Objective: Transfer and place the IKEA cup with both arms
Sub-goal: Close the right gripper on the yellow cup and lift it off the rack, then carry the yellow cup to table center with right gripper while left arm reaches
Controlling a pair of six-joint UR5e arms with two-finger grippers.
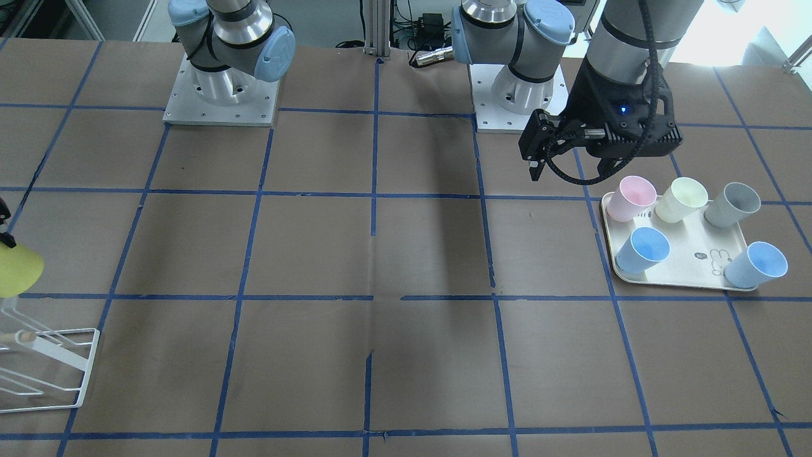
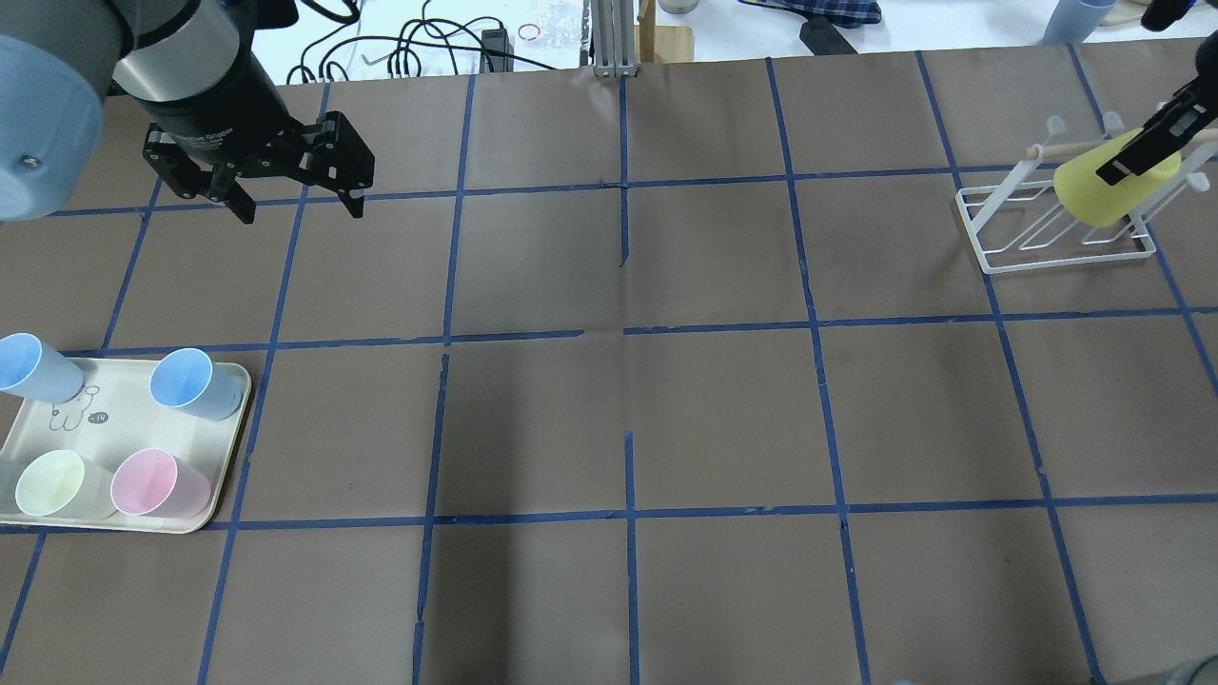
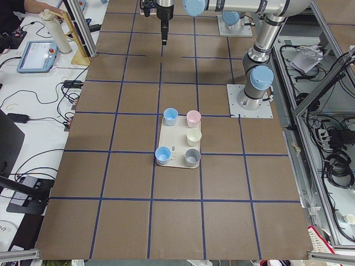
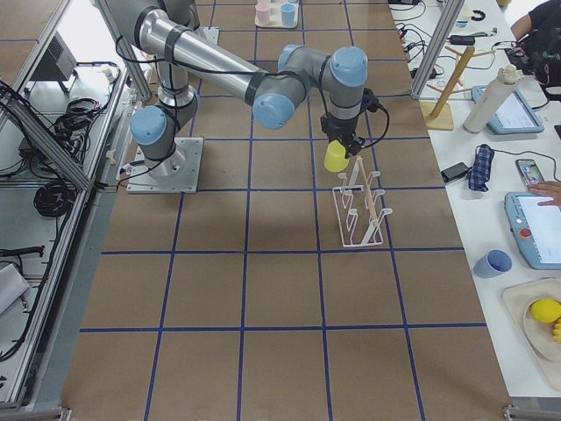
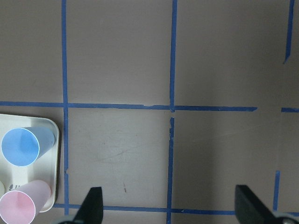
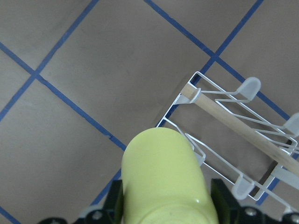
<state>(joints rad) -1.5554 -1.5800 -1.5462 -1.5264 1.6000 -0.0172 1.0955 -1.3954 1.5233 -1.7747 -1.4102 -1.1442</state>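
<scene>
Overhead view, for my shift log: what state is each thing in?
IKEA cup, gripped, tilted over the rack.
Right gripper, shut on IKEA cup.
Left gripper, open, holding nothing.
Rack, standing on the table.
Pastel cups, upright on the tray.

Your counter (image 2: 723,419) is brown paper with a blue tape grid (image 2: 623,333). Overhead view: white bench with loose cables (image 2: 419,48) at 11 o'clock past the far edge, aluminium post (image 2: 609,38) at 12. Right-end view: white side bench (image 4: 491,202) along 3 o'clock, wooden stand (image 4: 447,88) at 2, grey floor (image 4: 44,263) with cabling at 9. Front view: you get bright glare (image 1: 723,32) at 1 o'clock.
</scene>
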